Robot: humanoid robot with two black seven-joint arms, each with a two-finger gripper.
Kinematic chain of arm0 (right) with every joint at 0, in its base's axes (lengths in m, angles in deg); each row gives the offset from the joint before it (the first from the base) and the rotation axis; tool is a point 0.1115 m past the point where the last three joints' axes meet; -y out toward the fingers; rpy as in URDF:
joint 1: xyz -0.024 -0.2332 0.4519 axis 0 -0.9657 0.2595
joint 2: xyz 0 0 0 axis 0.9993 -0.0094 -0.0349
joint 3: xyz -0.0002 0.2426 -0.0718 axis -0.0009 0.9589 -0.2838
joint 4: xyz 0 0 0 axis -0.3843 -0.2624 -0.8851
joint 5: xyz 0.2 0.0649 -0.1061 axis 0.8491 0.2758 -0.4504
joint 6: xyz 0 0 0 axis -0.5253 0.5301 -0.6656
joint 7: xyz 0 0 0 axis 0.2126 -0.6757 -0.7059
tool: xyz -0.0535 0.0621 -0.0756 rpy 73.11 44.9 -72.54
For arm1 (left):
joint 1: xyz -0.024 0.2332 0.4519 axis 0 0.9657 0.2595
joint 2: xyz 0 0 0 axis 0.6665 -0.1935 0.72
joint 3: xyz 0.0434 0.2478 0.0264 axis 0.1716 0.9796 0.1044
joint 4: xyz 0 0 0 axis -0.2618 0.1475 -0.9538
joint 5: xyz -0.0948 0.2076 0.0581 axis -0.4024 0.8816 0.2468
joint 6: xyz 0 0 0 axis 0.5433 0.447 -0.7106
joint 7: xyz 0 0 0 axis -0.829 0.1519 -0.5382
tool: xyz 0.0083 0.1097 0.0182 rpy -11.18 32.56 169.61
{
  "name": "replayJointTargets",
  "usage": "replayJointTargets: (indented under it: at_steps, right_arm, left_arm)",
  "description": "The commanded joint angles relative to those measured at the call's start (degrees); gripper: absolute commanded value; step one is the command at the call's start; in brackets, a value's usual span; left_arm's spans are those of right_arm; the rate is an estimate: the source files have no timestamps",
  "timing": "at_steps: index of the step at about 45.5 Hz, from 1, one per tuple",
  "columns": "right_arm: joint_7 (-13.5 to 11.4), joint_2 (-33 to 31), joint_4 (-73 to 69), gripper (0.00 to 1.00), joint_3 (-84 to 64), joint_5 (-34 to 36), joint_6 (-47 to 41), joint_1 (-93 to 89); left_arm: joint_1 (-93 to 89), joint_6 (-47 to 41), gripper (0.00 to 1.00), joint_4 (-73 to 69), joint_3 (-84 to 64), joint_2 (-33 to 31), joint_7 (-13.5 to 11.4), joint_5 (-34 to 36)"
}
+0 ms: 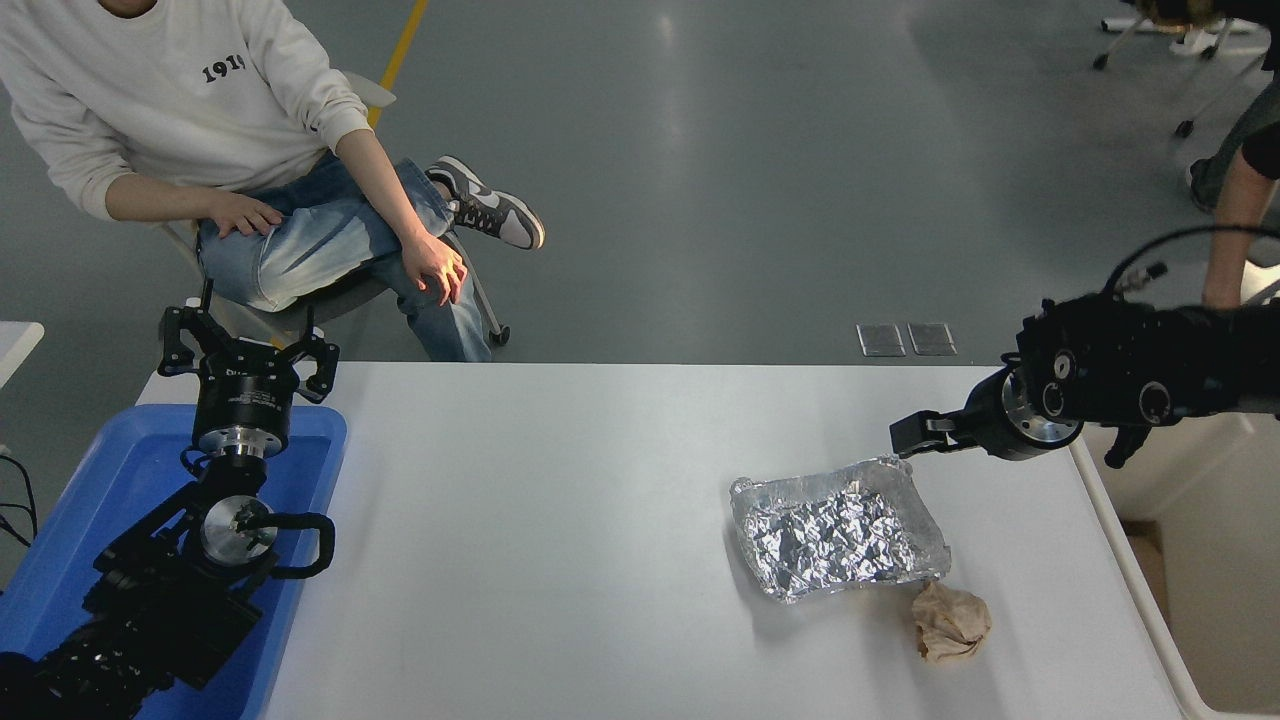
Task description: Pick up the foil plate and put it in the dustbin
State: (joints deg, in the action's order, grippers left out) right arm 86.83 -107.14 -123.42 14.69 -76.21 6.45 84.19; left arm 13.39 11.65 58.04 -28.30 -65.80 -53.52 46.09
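The foil plate point(838, 532) is found lying flat on the white counter point(560, 520), right way up, its crinkled floor and raised rim fully exposed. It is judged to be very light, thin and easily dented; the rim is expected to fold under a hard squeeze, and the shiny surface may slip if pinched only at its edge. A hold across the rim wall at the far right corner, the part nearest the fingers, is considered the most suitable, one finger inside the wall and one outside, with modest closing force. The right gripper point(908, 437) is seen just above and beside that corner, apart from the foil as far as can be judged; whether its fingers are apart or together cannot be told from this angle. A crumpled brown paper ball point(950, 622) lies touching or just beside the plate's near right corner, on the side away from the fingers, and is not to be disturbed. The dustbin point(1190, 560) stands off the counter's right edge, behind the right arm. The left gripper point(247, 352) is parked with its fingers spread over a blue tub point(60, 520), well apart from the plate. A seated person point(230, 150) is noted beyond the far edge.
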Motion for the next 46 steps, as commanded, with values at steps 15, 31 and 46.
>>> replayJointTargets:
  at_steps: [15, 31, 46]
  right_arm:
    - [-0.1, 2.8, 9.3, 0.97, 4.8, -1.6, 4.4, -13.6]
    - [-0.1, 4.4, 10.1, 0.41, 6.0, -1.1, 5.1, -15.3]
    - [0.0, 4.1, 9.6, 0.0, 6.1, -0.6, 5.0, -14.7]
  left_arm:
    - [0.0, 0.0, 0.99, 0.0, 0.0, 0.0, 0.0, 0.1]
    - [-0.1, 0.1, 0.99, 0.0, 0.0, 0.0, 0.0, 0.1]
    - [-0.1, 0.1, 0.99, 0.0, 0.0, 0.0, 0.0, 0.1]
